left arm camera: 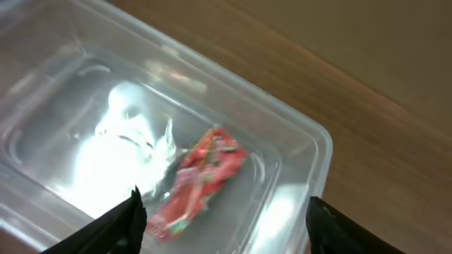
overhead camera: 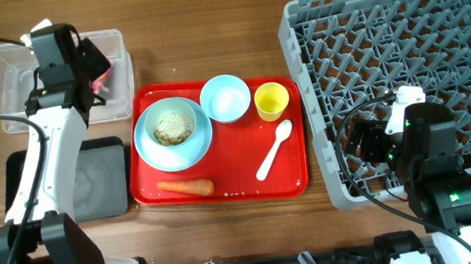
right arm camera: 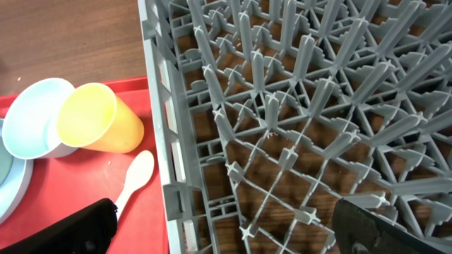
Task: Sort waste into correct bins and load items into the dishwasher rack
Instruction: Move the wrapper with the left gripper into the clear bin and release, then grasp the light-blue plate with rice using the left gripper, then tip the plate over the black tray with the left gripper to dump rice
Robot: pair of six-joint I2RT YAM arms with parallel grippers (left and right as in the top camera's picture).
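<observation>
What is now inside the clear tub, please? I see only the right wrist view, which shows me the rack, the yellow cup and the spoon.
Observer: In the left wrist view, the red-and-white wrapper lies in the clear tub, beside a crumpled white napkin.
Operator: Thank you. Where is the carrot?
Observer: The overhead view shows the carrot lying on the red tray, near its front edge and just in front of the light blue plate.
Operator: Does the left tool hold something?
Observer: No. The left tool is open and empty, above the tub.
</observation>
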